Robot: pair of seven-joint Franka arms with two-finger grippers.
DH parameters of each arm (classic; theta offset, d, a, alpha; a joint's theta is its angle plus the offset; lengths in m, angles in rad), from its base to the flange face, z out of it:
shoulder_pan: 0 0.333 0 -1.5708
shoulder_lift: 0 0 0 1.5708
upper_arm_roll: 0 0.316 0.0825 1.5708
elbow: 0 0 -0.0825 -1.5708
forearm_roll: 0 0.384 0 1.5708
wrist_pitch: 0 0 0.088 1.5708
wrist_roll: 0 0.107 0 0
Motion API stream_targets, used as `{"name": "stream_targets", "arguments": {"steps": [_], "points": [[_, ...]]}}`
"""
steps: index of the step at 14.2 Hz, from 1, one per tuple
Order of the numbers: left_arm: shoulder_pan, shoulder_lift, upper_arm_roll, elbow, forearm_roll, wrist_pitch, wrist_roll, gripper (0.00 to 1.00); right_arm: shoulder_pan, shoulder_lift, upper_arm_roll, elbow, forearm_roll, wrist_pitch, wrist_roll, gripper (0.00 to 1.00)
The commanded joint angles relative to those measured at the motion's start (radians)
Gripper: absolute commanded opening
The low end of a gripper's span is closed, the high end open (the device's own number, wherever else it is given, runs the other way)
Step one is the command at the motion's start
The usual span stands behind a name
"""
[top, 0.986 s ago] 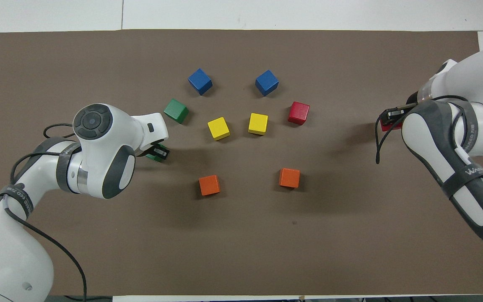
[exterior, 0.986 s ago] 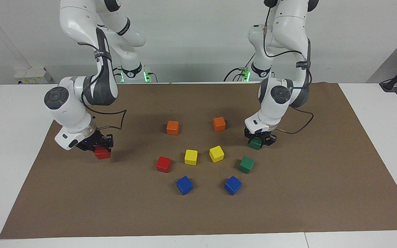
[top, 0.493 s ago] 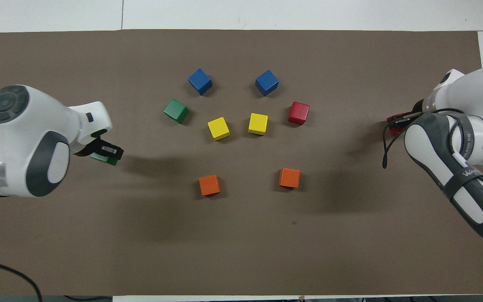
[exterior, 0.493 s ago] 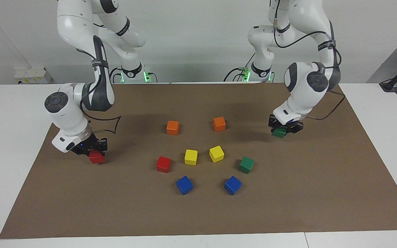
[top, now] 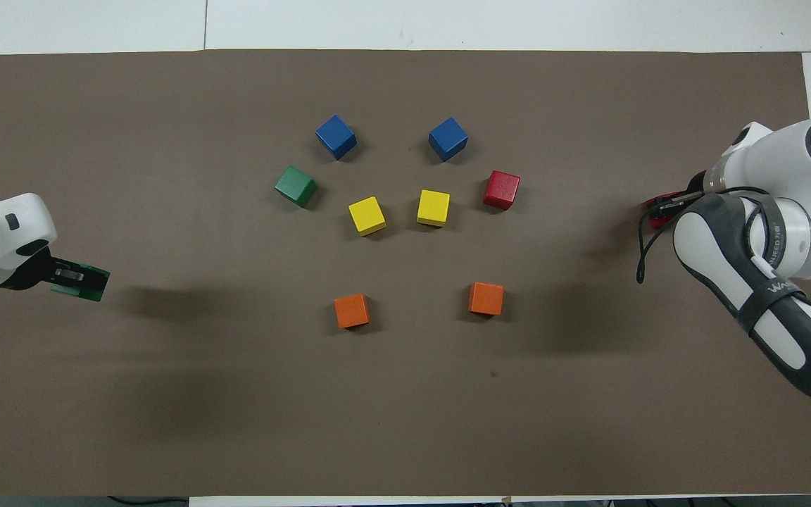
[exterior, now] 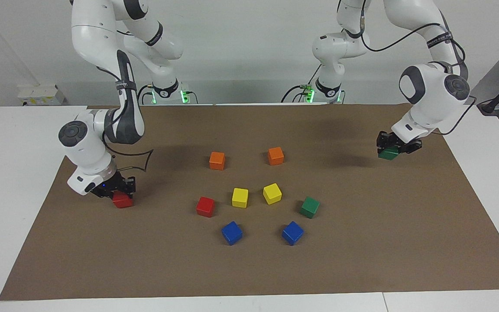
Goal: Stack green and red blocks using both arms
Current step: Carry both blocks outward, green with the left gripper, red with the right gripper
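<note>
My left gripper is shut on a green cube and holds it in the air over the mat at the left arm's end; it also shows in the overhead view. My right gripper is shut on a red cube low at the mat at the right arm's end; in the overhead view only an edge of that cube shows beside the arm. A second green cube and a second red cube rest on the mat among the other cubes.
Two orange cubes lie nearest the robots. Two yellow cubes lie between the loose red and green cubes. Two blue cubes lie farthest. All sit on a brown mat over a white table.
My left gripper has carried its green cube up and away from the cube cluster toward the left arm's end. My right gripper has sunk a little with its red cube, toward the mat.
</note>
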Motion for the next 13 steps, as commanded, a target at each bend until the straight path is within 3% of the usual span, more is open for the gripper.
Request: {"name": "stream_targets", "arguments": {"steps": [1, 7, 8, 9, 10, 13], "points": [[0.041, -0.056, -0.011, -0.125, -0.015, 0.155, 0.009, 0.0, -0.019, -0.001, 0.014, -0.014, -0.013, 0.03, -0.011, 0.0], [0.052, -0.008, -0.009, -0.143, -0.015, 0.211, 0.002, 0.0, -0.028, 0.009, 0.014, -0.022, -0.013, 0.052, 0.006, 0.0], [0.052, -0.005, -0.009, -0.146, -0.015, 0.215, 0.0, 0.0, -0.028, 0.009, 0.014, -0.022, -0.013, 0.052, 0.008, 0.24], [0.052, 0.004, -0.009, -0.148, -0.015, 0.22, -0.003, 0.0, -0.029, 0.009, 0.014, -0.022, -0.013, 0.052, 0.009, 0.73], [0.052, 0.008, -0.009, -0.148, -0.015, 0.226, -0.003, 0.0, -0.029, 0.009, 0.014, -0.022, -0.013, 0.052, 0.009, 1.0], [0.054, 0.008, -0.009, -0.166, -0.013, 0.243, -0.029, 0.0, -0.031, 0.011, 0.014, -0.006, -0.013, 0.044, 0.003, 1.0]]}}
